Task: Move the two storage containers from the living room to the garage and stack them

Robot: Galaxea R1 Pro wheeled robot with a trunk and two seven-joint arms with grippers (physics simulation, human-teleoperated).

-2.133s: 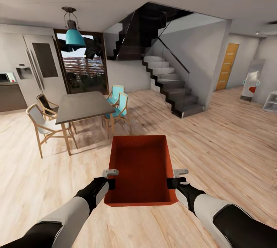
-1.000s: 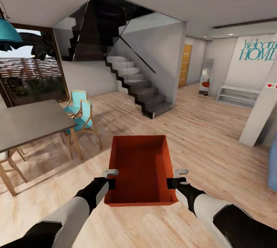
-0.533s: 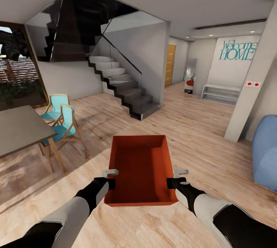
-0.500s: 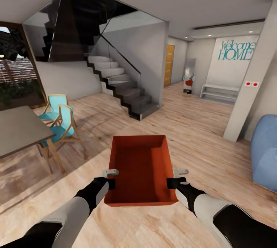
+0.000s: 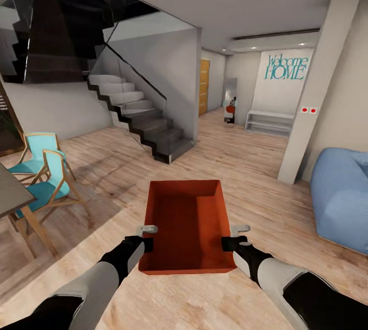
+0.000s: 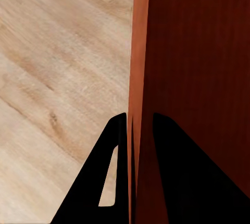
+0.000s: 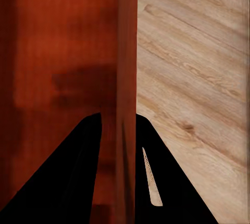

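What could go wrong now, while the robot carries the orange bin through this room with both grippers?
1. The storage container hangs only from thin side walls: the left gripper and right gripper each pinch one wall, so a jolt might let it slip or tilt.
2. The pillar and blue sofa stand close on the right; a wide turn might clip them.

Dark staircase point(image 5: 148, 125) with glass railing at centre-left; two teal wooden-framed chairs point(image 5: 43, 179) beside a grey table corner point(image 5: 9, 194). Blue sofa point(image 5: 340, 194) at right, beside a white pillar point(image 5: 312, 89). Teal "Welcome HOME" lettering point(image 5: 286, 67) above a white bench point(image 5: 268, 122); orange door point(image 5: 204, 87) beyond.
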